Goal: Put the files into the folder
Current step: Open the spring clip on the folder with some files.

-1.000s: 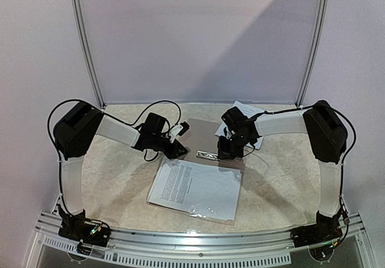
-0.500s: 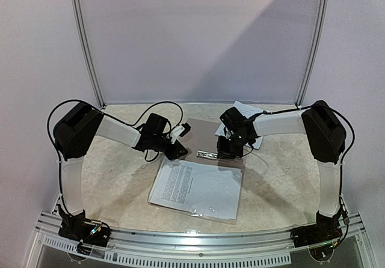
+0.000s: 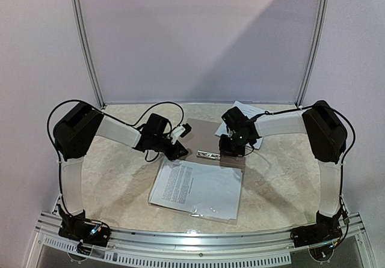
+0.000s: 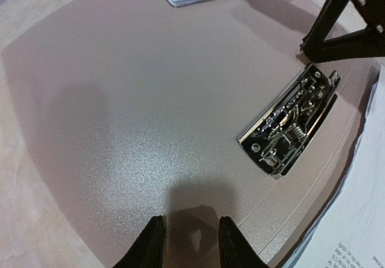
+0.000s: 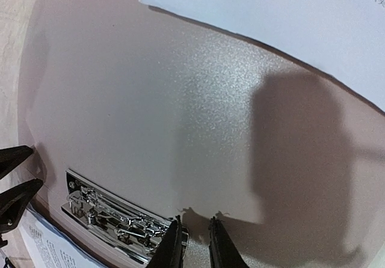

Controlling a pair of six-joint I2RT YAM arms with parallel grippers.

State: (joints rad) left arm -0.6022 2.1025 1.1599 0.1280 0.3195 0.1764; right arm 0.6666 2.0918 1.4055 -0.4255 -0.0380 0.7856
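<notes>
The folder (image 3: 207, 134) lies open mid-table, a tan-brown panel with a shiny metal clip (image 3: 207, 155) at its near edge. The files show as a printed sheet in a clear sleeve (image 3: 195, 188) in front of the folder and white sheets (image 3: 249, 113) at the back right. My left gripper (image 3: 179, 151) hovers open and empty over the folder's left part (image 4: 144, 112), with the clip (image 4: 289, 127) ahead to its right. My right gripper (image 5: 195, 247) stands at the clip's right end (image 5: 114, 217), jaws a narrow gap apart with nothing between them.
The table has a marbled beige top (image 3: 120, 178). A metal rail (image 3: 198, 241) runs along the near edge and a white backdrop with metal posts stands behind. In the left wrist view the right gripper's fingers (image 4: 346, 27) stand beyond the clip.
My right gripper has shifted slightly right and back at the clip's end. The left arm, the folder and the sheets have not visibly moved.
</notes>
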